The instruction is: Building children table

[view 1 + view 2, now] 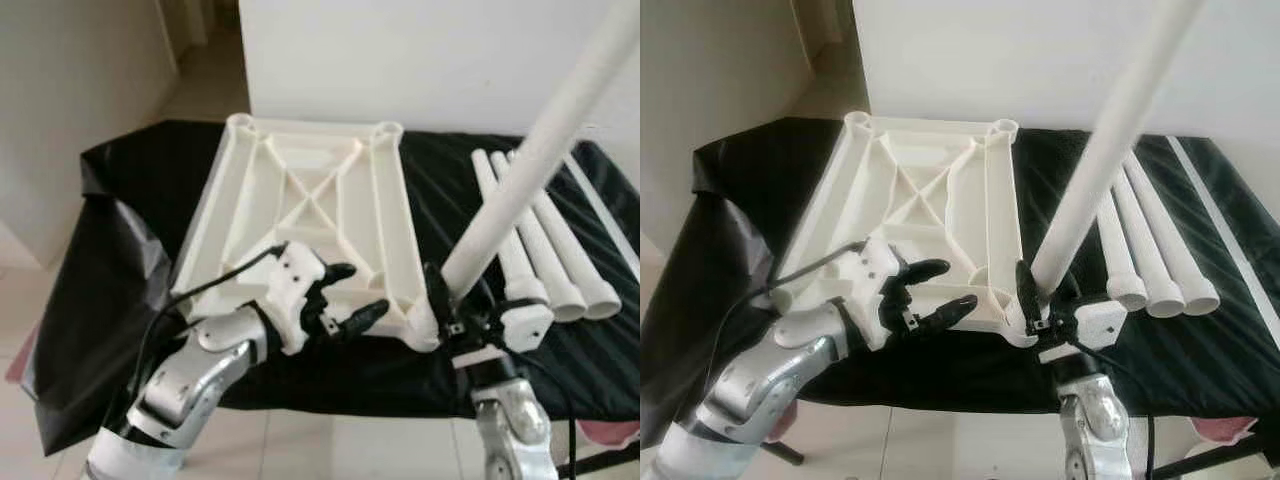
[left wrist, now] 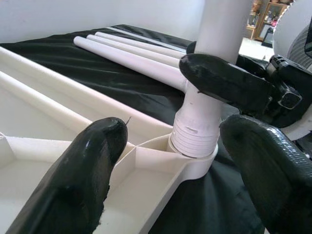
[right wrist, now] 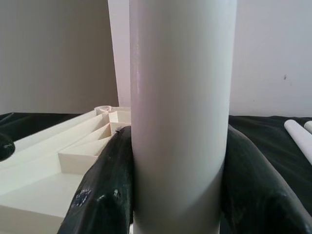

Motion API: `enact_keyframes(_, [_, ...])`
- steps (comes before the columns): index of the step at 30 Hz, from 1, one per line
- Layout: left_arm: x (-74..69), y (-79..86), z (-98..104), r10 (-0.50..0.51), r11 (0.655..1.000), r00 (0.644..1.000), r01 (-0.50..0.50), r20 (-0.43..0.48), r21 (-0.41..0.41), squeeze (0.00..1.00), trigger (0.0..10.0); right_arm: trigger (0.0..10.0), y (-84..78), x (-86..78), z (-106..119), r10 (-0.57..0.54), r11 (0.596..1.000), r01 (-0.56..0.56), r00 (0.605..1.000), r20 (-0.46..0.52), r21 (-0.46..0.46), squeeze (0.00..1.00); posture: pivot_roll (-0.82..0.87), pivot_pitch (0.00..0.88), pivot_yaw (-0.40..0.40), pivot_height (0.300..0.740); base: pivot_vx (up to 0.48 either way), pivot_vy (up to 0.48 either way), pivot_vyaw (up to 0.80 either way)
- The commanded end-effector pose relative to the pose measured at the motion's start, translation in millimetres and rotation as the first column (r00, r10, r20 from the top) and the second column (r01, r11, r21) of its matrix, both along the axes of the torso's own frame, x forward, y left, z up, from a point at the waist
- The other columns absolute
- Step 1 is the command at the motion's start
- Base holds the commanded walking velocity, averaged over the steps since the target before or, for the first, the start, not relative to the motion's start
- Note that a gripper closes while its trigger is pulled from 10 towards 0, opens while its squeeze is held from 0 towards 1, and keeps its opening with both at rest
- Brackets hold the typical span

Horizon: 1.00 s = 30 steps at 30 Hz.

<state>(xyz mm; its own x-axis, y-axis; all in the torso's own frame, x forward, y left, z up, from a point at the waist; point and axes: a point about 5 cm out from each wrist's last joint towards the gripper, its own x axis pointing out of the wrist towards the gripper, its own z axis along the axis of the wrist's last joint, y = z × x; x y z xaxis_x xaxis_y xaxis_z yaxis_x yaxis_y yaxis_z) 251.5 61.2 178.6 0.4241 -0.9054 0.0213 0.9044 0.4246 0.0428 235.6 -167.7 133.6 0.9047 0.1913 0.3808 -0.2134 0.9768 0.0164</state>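
Tabletop (image 1: 300, 200): lies underside-up on a black cloth (image 1: 110, 260) over a bench. Leg (image 1: 530, 160): stands tilted in the near right corner socket (image 1: 420, 325), long axis rising up and away; right gripper (image 1: 455, 305) pinches it just above the base. Left gripper (image 1: 340, 300): spread, beside that corner. Spare legs (image 1: 545, 250): three, flat, to the right.

Left wrist: leg's threads (image 2: 195, 136) partly exposed above the socket (not fully seated, I judge).

Right wrist: fingers (image 3: 105, 190) clamp the leg's sides.
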Motion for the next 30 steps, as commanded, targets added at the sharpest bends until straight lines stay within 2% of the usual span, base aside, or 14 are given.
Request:
enact_keyframes(1, [-2.5,-1.0,2,-0.067,0.998,0.998,0.067,0.008,0.006,0.00,10.0,10.0,-2.6,-1.4,-31,-0.001,1.000,-0.003,0.984,-0.180,-0.018,0.00,-0.03,0.085,0.008,0.740,0.000,0.000,0.00])
enact_keyframes(5, [-2.5,-1.0,2,-0.067,0.998,0.998,0.067,0.007,0.005,0.00,10.0,10.0,-1.6,-1.1,-32,0.010,1.000,-0.013,0.982,-0.191,-0.015,0.00,-0.02,0.083,0.006,0.740,0.000,0.000,0.00])
enact_keyframes(7, [-2.7,-1.3,3,-0.068,0.998,0.998,0.068,0.010,0.004,0.00,10.0,10.0,2.1,-3.7,-32,0.022,0.996,-0.036,0.986,-0.163,-0.080,0.00,-0.02,0.081,0.007,0.740,0.000,0.000,0.00])
enact_keyframes(8, [-2.7,-1.3,3,-0.068,0.998,0.998,0.068,0.010,0.004,0.00,10.0,10.0,2.1,-3.7,-32,0.022,0.996,-0.036,0.986,-0.163,-0.080,0.00,-0.02,0.081,0.007,0.740,0.000,0.000,0.00])
enact_keyframes(10, [-2.0,-0.9,4,-0.069,0.998,0.998,0.069,0.012,0.004,0.00,10.0,10.0,6.4,-8.1,-32,0.048,0.982,-0.069,0.992,-0.120,-0.177,0.00,-0.03,0.079,0.013,0.740,0.000,0.000,0.00])
enact_keyframes(11, [-2.0,-0.9,4,-0.069,0.998,0.998,0.069,0.012,0.004,0.00,10.0,10.0,6.4,-8.1,-32,0.048,0.982,-0.069,0.992,-0.120,-0.177,0.00,-0.03,0.079,0.013,0.740,0.000,0.000,0.00])
enact_keyframes(12, [-1.1,-0.6,4,-0.070,0.998,0.997,0.070,0.015,0.005,0.00,10.0,10.0,8.5,-11.5,-34,0.064,0.968,-0.084,0.993,-0.094,-0.236,0.00,-0.03,0.079,0.016,0.740,0.000,0.000,0.00])
enact_keyframes(19, [0.6,-1.8,6,-0.074,0.997,0.997,0.073,0.028,0.014,0.00,10.0,10.0,7.7,-16.8,-38,0.066,0.969,-0.087,0.993,-0.095,-0.232,0.00,-0.03,0.082,0.022,0.740,0.000,0.000,0.00])
enact_keyframes(23, [-0.2,-1.6,6,-0.078,0.997,0.997,0.077,0.027,0.017,0.00,10.0,10.0,3.1,-20.6,-42,0.024,0.970,-0.045,0.996,-0.087,-0.239,0.00,-0.03,0.087,0.029,0.740,0.000,0.000,0.00])
enact_keyframes(25, [-0.5,-0.9,6,-0.079,0.997,0.996,0.079,0.027,0.020,0.00,10.0,10.0,-4.5,-22.9,-47,-0.043,0.984,0.026,0.995,-0.091,-0.176,0.00,-0.03,0.092,0.033,0.740,0.000,0.000,0.00])
enact_keyframes(30, [-0.3,0.4,7,-0.079,0.997,0.997,0.079,0.026,0.023,0.00,10.0,10.0,-6.3,-25.8,-52,-0.078,0.989,0.063,0.991,-0.106,-0.135,0.00,-0.02,0.098,0.037,0.740,0.000,0.000,0.00])
